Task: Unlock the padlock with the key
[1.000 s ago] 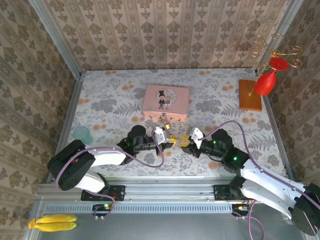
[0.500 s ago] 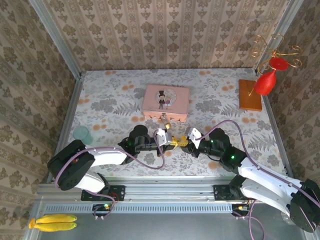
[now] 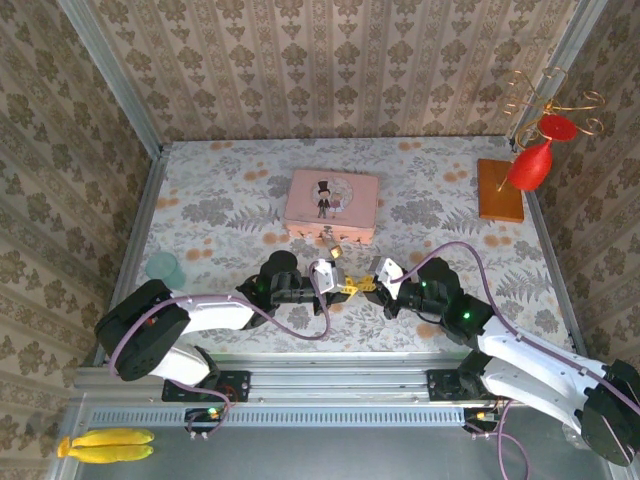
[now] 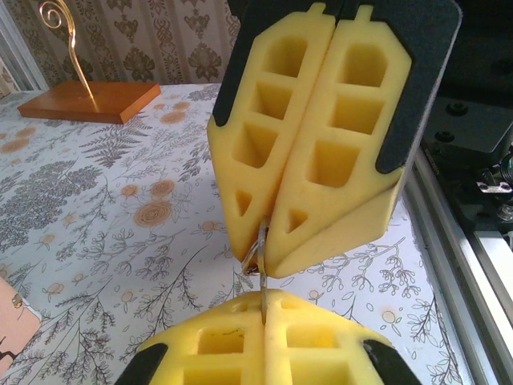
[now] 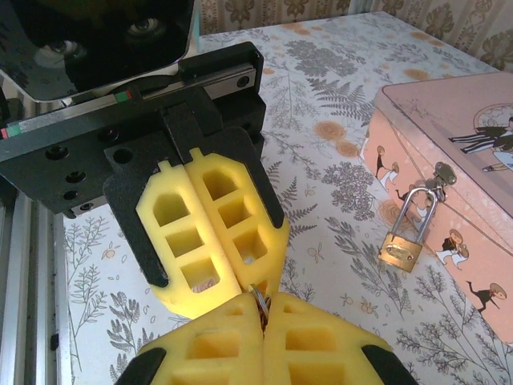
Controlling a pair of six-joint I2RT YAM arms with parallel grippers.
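Passing the key [image 4: 260, 269] from arm to arm looks like the step now. The left end effector [image 3: 338, 283] and the right end effector [image 3: 366, 285] meet tip to tip, both pinched shut on it. The padlock [image 5: 400, 247] hangs on the front of the pink tin [image 5: 449, 108], nearby. Next, one should let go, so the other can aim the key at the lock.

A pink rectangular tin [image 3: 332, 205] sits mid-table, nearer the far edge; a tiny brass padlock [image 3: 333, 247] hangs at its near side. Before it, the left gripper [image 3: 343, 284] and right gripper [image 3: 363, 286] meet tip to tip, a small metal key [image 4: 260, 277] between them. A green plastic cup [image 3: 163, 267] stands by the left edge, a wooden-based wire stand [image 3: 499, 190] in the far right corner
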